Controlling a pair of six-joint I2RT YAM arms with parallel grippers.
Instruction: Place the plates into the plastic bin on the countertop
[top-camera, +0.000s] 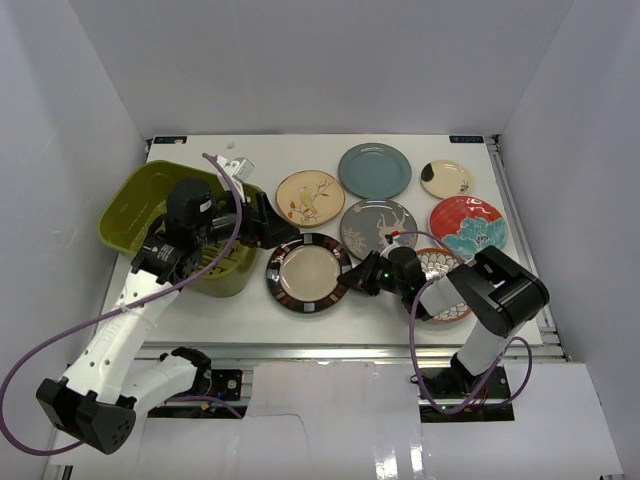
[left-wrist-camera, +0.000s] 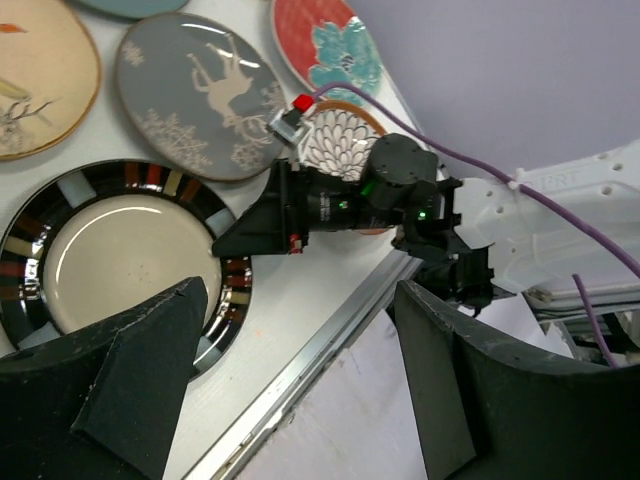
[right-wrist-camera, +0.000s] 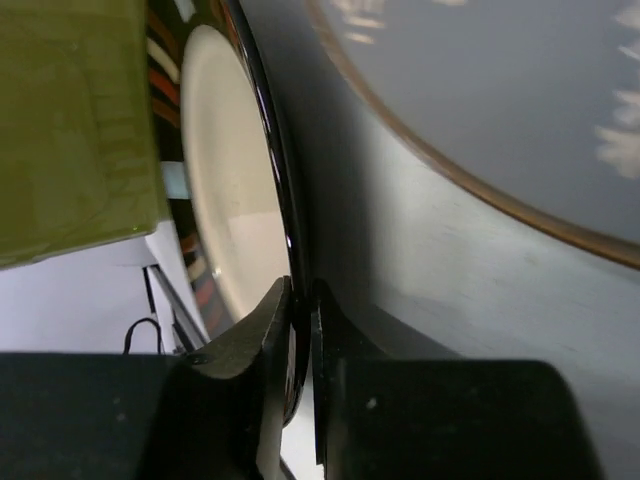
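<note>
Top external view has the olive-green plastic bin (top-camera: 130, 200) at the left of the white bench (top-camera: 290, 150), with the left arm reaching across its right side. The left gripper (top-camera: 275, 232) hangs just right of the bin. The left wrist view shows its fingers (left-wrist-camera: 130, 370) spread wide and holding nothing. At frame centre, just beside the bin, lies the black-rimmed tan plate (top-camera: 308, 272). The right gripper (top-camera: 352, 275) meets this plate's right edge, and the right wrist view shows its fingers (right-wrist-camera: 270, 330) pinched narrow on the dark rim. Above and to the right lie the bird plate (top-camera: 310, 197), the grey-blue plate (top-camera: 374, 170), the antler plate (top-camera: 378, 228), the cream plate with a dark patch (top-camera: 446, 179) and the red plate (top-camera: 467, 226). The petal plate (left-wrist-camera: 340, 140) is partly hidden under the right arm. All lie on the bench outside the bin.
</note>
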